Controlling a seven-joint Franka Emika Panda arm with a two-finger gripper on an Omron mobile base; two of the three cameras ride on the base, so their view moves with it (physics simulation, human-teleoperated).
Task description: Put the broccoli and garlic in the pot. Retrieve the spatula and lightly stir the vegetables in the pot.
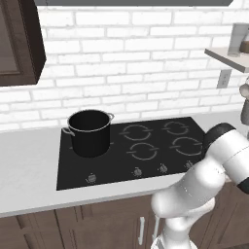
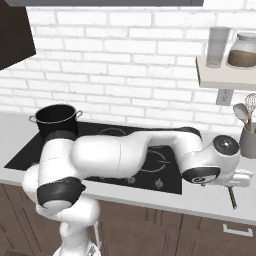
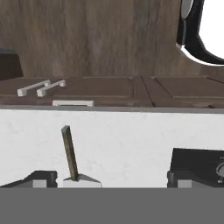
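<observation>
Standing at the back left burner of the black cooktop [image 1: 146, 146], the pot [image 1: 89, 132] is at about 9 o'clock from the middle of the left base view, and I cannot tell what is inside it. At about 4 o'clock in the right base view the gripper [image 3: 111, 180] reaches low over the white counter [image 2: 210, 202], just above a thin dark handle [image 2: 232, 196] lying there. Its jaws are spread wide and grip nothing; in the hand view this handle [image 3: 70, 153] rises between the two finger tips [image 3: 43, 178].
</observation>
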